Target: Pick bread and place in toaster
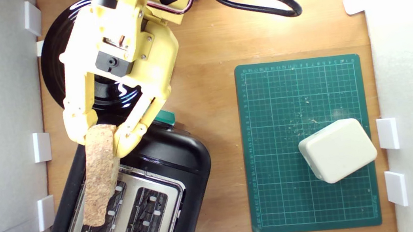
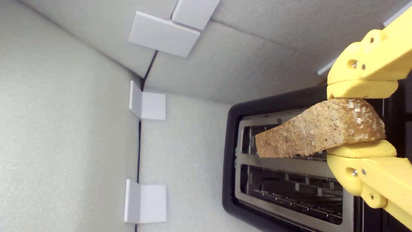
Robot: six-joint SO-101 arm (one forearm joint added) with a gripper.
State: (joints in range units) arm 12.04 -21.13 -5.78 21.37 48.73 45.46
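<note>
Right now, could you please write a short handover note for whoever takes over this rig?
Gripper: shut on the bread, pinching it at one end, edge-on.
Bread: held above the toaster, over the slot on the exterior view's left; not yet in a slot as far as the views show.
Done: bread picked up and carried to the toaster.
Left: line it up with the slot, lower, release, withdraw.
Nearby: black plate under the arm; white block on the green mat.

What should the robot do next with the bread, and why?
Probably lower it gently. The gripper pinches one end of the bread slice, which hangs edge-on above the toaster, along the slot on the exterior view's left. It does not look inside yet, so easing straight down seems the right little move.
</note>
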